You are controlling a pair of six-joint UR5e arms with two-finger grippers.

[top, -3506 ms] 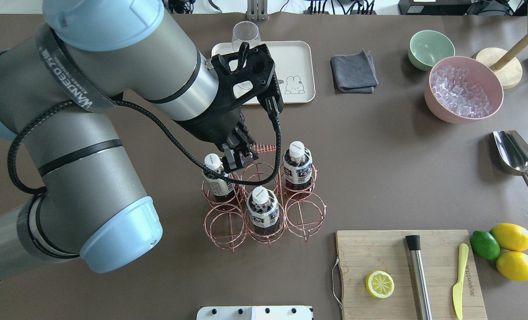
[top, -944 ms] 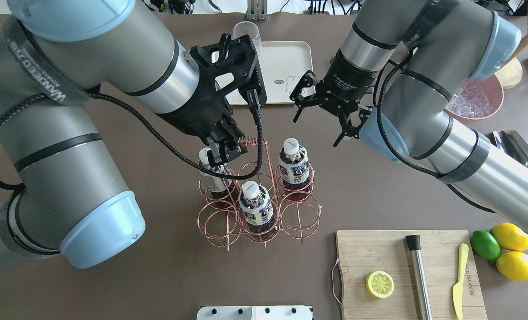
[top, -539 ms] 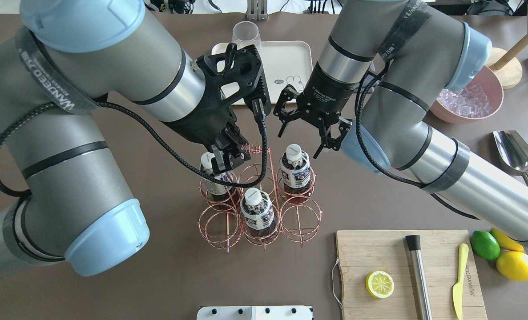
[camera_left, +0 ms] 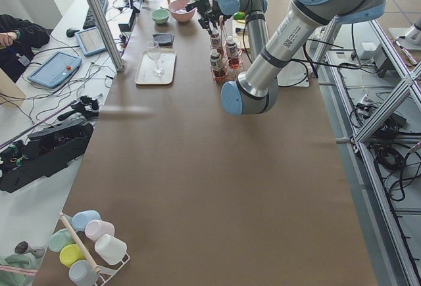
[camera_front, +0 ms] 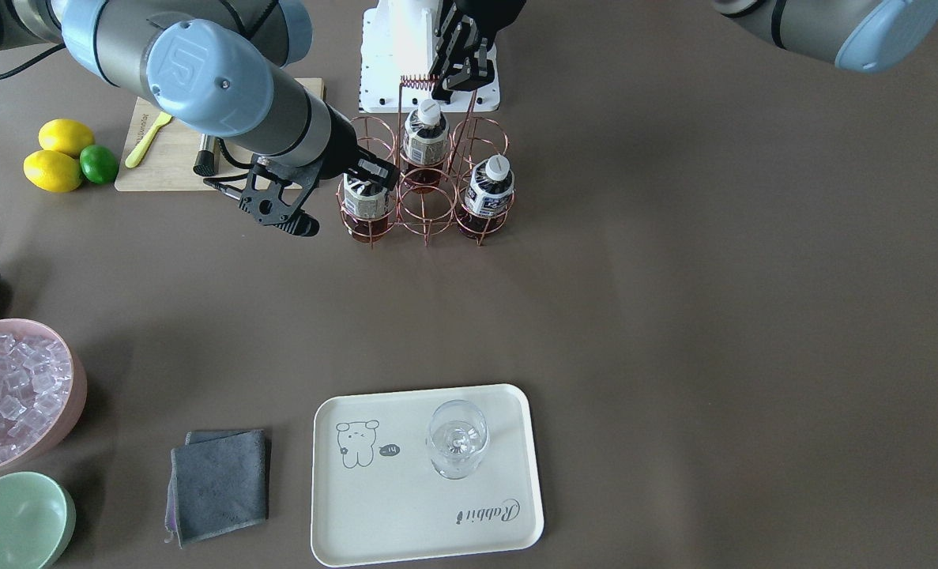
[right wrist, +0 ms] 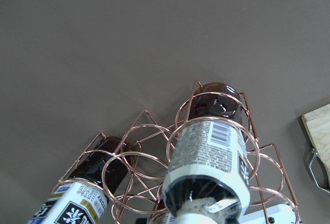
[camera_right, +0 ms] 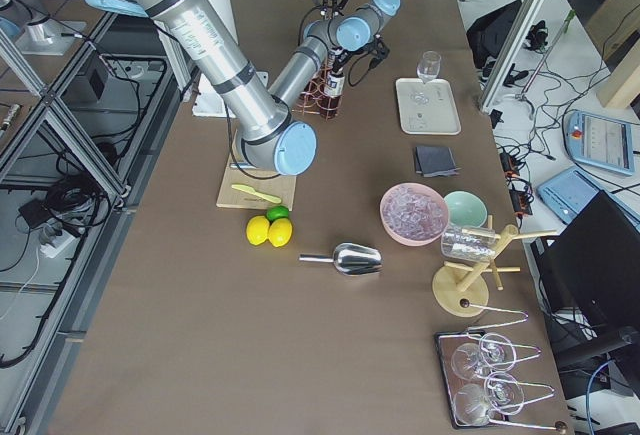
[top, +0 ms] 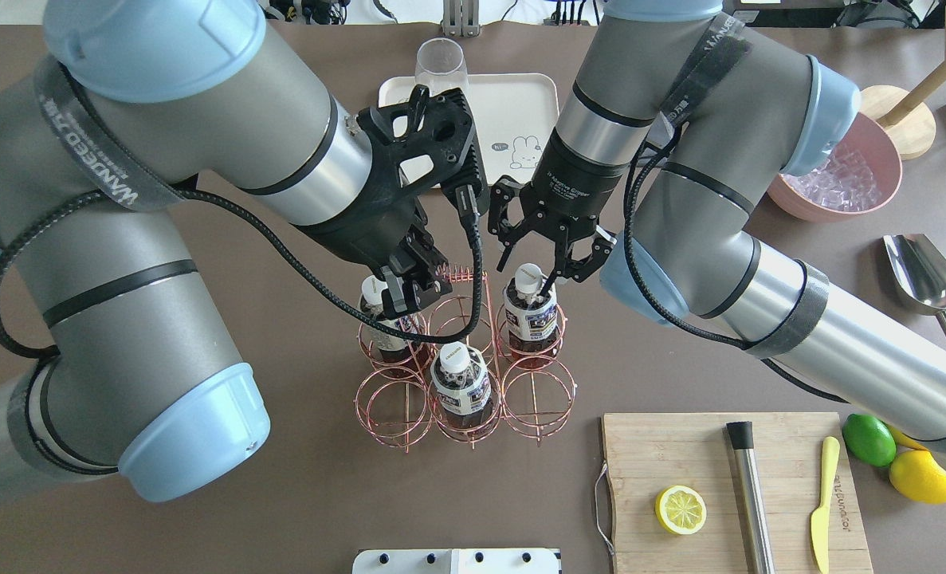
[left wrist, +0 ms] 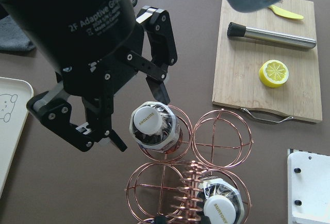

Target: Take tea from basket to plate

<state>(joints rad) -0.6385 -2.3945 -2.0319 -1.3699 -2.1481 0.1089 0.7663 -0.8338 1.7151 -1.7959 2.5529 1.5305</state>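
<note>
Tea (top: 530, 316) in clear plastic, copper-wire basket (top: 539, 392)

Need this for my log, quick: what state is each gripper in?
Left gripper: shut on the handle of the basket.
Right gripper: open, fingers either side of a tea cap.

Bright, even light from above lays soft shadows on the table (top: 321, 510), the scoop (top: 923, 275) glints, and the right wrist view blurs the nearest bottle (right wrist: 206, 157) at its cap.
</note>
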